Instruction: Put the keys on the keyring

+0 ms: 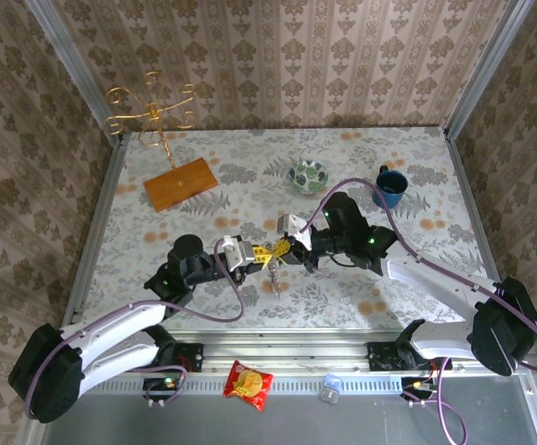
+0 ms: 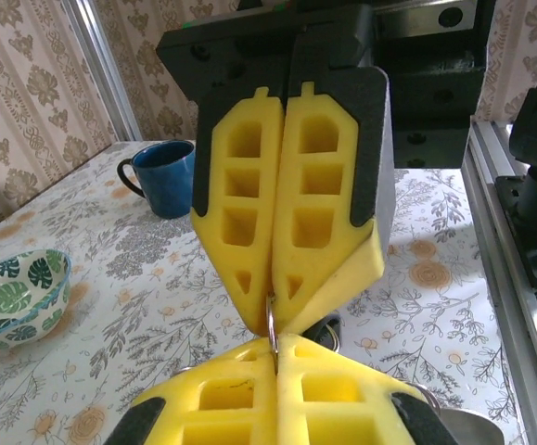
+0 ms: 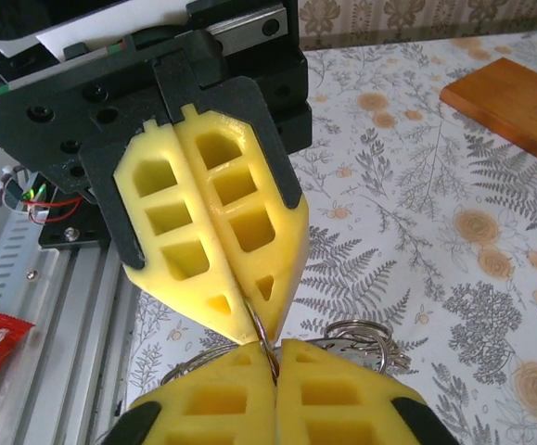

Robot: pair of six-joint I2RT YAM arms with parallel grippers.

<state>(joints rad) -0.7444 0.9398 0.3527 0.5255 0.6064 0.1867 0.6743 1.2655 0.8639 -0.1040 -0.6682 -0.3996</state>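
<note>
Threading looks to be the step in hand: both grippers meet tip to tip over the table's (image 1: pixel 157 269) middle, nearer its near edge; left gripper (image 2: pixel 275 354) has its pads (image 2: pixel 246 369) pressed together on a thin metal ring (image 2: pixel 272 321), prob. the keyring; its arm lies low, elbow bent, reaching rightward from the near-left corner; right gripper (image 3: pixel 275 363) is clamped on the same ring from the opposite side, arm folded in from the near-right corner, wrist approx. level w/ the left's. More wire loops (image 3: pixel 364 336) bunch just beside the right gripper, on or just above the table; keys too small to pick out, so can't tell whether either is threaded. Next move prob. calls for one gripper holding firm while the other lets go & regrips w/o dropping the ring.
</note>
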